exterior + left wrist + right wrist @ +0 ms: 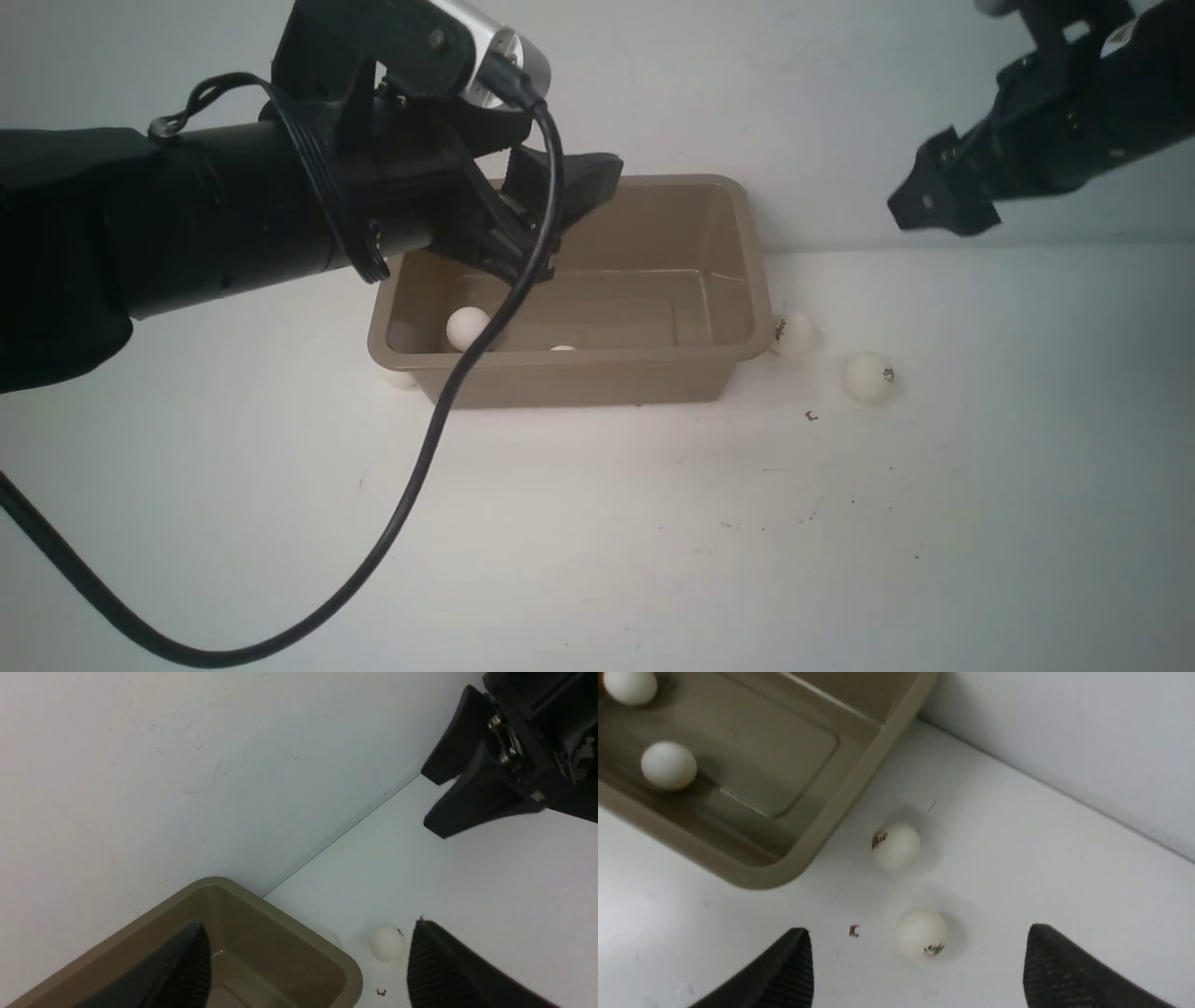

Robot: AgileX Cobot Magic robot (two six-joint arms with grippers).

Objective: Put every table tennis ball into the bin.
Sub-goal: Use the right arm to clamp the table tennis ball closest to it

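Note:
The taupe bin (569, 378) stands against the back wall. Two table tennis balls (467, 328) (562, 348) lie inside it, and the right wrist view shows both (668, 764) (629, 686). On the table, one ball (794, 333) lies just clear of the bin's right side. Another ball (868, 377) lies further right, and a third ball (400, 378) peeks out at the left front corner. My left gripper (579, 224) hangs open and empty over the bin's back left. My right gripper (920, 187) is open and empty, high above the two right-hand balls (896, 845) (921, 933).
A white wall (822, 112) rises directly behind the bin. The left arm's black cable (401, 504) droops over the bin's front left and down across the table. A small dark speck (811, 415) lies near the right-hand balls.

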